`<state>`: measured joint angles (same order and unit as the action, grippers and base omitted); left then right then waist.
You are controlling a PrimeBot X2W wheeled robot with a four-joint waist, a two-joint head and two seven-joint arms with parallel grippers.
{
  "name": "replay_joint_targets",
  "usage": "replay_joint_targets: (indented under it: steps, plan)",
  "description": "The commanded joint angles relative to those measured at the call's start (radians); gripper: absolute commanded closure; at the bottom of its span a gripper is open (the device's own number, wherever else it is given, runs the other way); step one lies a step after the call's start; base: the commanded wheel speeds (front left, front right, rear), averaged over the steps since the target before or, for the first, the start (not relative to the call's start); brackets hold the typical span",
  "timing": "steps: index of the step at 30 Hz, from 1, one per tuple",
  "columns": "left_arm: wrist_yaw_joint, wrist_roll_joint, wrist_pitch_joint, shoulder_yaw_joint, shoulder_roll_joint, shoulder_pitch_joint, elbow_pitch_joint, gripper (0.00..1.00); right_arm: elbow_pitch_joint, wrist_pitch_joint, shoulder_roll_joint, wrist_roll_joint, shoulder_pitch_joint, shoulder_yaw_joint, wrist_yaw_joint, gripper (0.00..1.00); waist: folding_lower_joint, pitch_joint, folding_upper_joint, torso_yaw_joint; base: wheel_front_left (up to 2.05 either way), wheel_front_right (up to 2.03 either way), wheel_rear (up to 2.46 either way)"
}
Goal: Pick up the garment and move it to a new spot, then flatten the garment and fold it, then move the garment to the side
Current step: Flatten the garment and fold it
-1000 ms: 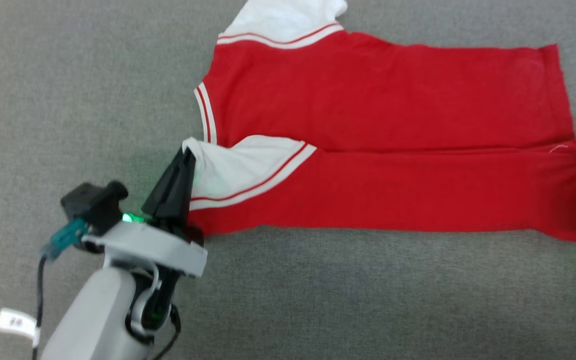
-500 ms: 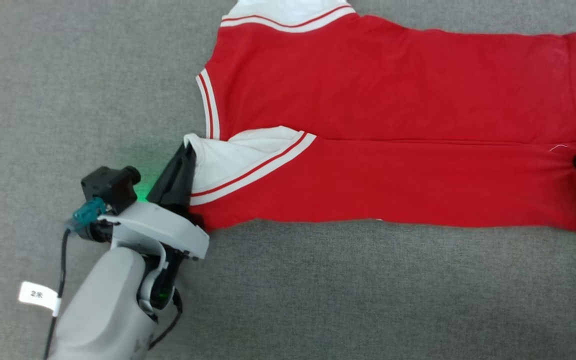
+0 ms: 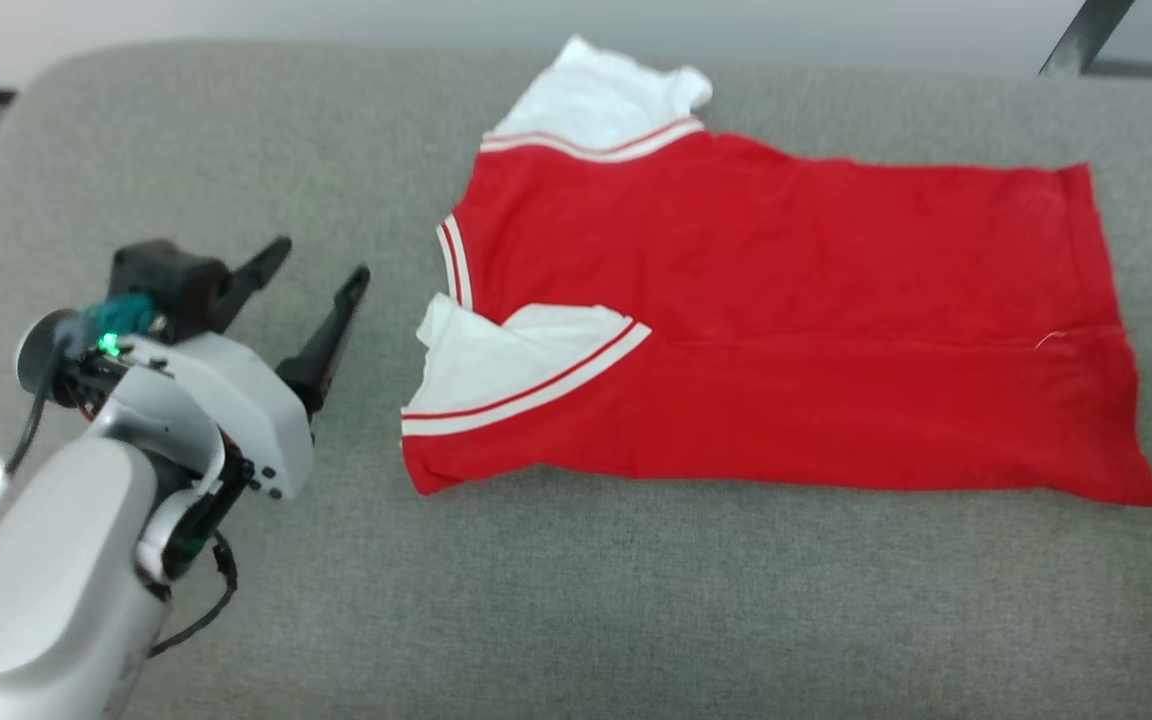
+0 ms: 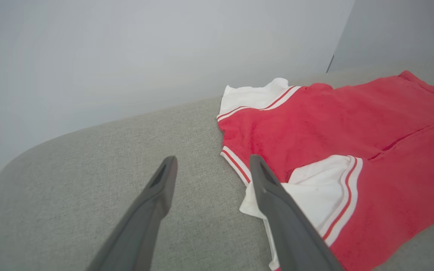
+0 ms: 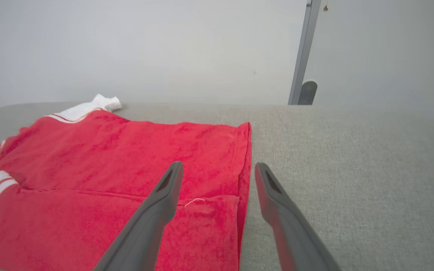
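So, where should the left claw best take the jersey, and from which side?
Probably the white shoulder corner of the garment, approached from its left end, where the open left claw is. That corner is a loose flap tip pointing toward the claw, so the claw can straddle it.

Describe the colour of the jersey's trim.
The trim is white with a thin red stripe, clearest in the head view.

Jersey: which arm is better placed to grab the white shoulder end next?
Left, likely. The left gripper is open right beside the white shoulder flap of the jersey; the right gripper is open at the hem end.
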<state>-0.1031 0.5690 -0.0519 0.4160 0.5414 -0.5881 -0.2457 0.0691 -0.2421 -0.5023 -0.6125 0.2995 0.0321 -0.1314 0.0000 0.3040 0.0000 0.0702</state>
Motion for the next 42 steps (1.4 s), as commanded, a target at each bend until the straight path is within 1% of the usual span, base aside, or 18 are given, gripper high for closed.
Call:
replay_joint_targets:
  steps: [1, 4, 8, 10, 12, 16, 21, 27, 32, 35, 36, 37, 38, 39, 42]
  plan:
    - [-0.010, 0.037, -0.123, 0.022, 0.032, -0.006, 0.040, 0.00, -0.016, 0.019, 0.014, 0.006, -0.024, 0.021, 0.001, 0.00, 0.0000, -0.073, 0.0000, 0.000, 0.00, 0.00, 0.00]
    - [-0.014, 0.114, -0.352, 0.056, 0.066, -0.023, 0.085, 0.00, -0.036, 0.028, 0.029, 0.007, -0.047, 0.039, 0.001, 0.00, 0.0000, -0.092, 0.0000, 0.001, 0.00, 0.00, 0.00]
    - [-0.014, 0.251, -0.656, 0.104, 0.081, -0.025, 0.114, 0.00, -0.058, 0.019, 0.041, 0.013, -0.064, 0.038, 0.001, 0.00, 0.0000, -0.095, 0.0000, -0.006, 0.00, 0.00, 0.00]
    - [-0.001, 0.307, -0.763, 0.115, 0.083, -0.033, 0.114, 0.00, -0.064, 0.015, 0.046, 0.012, -0.066, 0.035, 0.001, 0.00, 0.0000, -0.090, 0.0000, -0.012, 0.00, 0.00, 0.00]
    - [0.015, 0.342, -0.823, 0.115, 0.078, -0.046, 0.105, 0.00, -0.069, 0.011, 0.049, 0.009, -0.061, 0.030, 0.001, 0.00, 0.0000, -0.084, 0.0000, -0.020, 0.00, 0.00, 0.00]
    - [0.030, 0.350, -0.851, 0.123, 0.063, -0.062, 0.085, 0.00, -0.071, 0.006, 0.048, 0.005, -0.047, 0.024, 0.001, 0.00, 0.0000, -0.070, 0.0000, -0.036, 0.00, 0.00, 0.00]
    - [0.036, 0.337, -0.828, 0.124, 0.036, -0.087, 0.013, 0.00, -0.078, -0.001, 0.046, 0.001, -0.030, 0.021, 0.001, 0.00, 0.0000, -0.040, 0.0000, -0.065, 0.00, 0.00, 0.00]
    - [0.025, 0.325, -0.782, 0.133, 0.014, -0.090, -0.099, 0.00, -0.089, -0.011, 0.051, 0.009, -0.023, 0.018, 0.001, 0.00, 0.0000, -0.015, 0.0000, -0.099, 0.00, 0.00, 0.00]
    - [0.001, 0.377, -0.791, 0.142, -0.024, -0.076, -0.164, 0.00, -0.084, -0.019, 0.054, 0.001, -0.026, 0.025, 0.001, 0.00, 0.0000, -0.014, 0.0000, -0.110, 0.00, 0.00, 0.00]
    - [-0.009, 0.393, -0.796, 0.155, -0.034, -0.072, -0.184, 0.00, -0.077, -0.035, 0.052, -0.005, -0.038, 0.020, 0.001, 0.00, 0.0000, -0.019, 0.0000, -0.113, 0.00, 0.00, 0.00]
    - [-0.013, 0.400, -0.797, 0.159, -0.039, -0.069, -0.190, 0.08, -0.074, -0.047, 0.048, -0.008, -0.041, 0.014, 0.001, 0.00, 0.0000, -0.022, 0.0000, -0.114, 0.00, 0.00, 0.00]
    - [-0.015, 0.405, -0.797, 0.162, -0.042, -0.066, -0.196, 0.32, -0.070, -0.065, 0.043, -0.012, -0.046, 0.005, 0.001, 0.00, 0.0000, -0.026, 0.0000, -0.115, 0.00, 0.00, 0.00]
    - [-0.016, 0.407, -0.794, 0.165, -0.044, -0.065, -0.199, 0.69, -0.067, -0.090, 0.036, -0.016, -0.051, -0.006, 0.001, 0.00, 0.0000, -0.028, 0.0000, -0.116, 0.00, 0.00, 0.00]
    - [-0.018, 0.409, -0.790, 0.166, -0.046, -0.064, -0.204, 1.00, -0.068, -0.116, 0.024, -0.019, -0.052, -0.023, 0.001, 0.00, 0.0000, -0.031, 0.0000, -0.116, 0.00, 0.00, 0.00]
    - [-0.022, 0.416, -0.781, 0.171, -0.047, -0.061, -0.214, 1.00, -0.065, -0.214, -0.019, -0.022, -0.060, -0.073, 0.001, 0.00, 0.0000, -0.036, 0.0000, -0.118, 0.00, 0.00, 0.00]
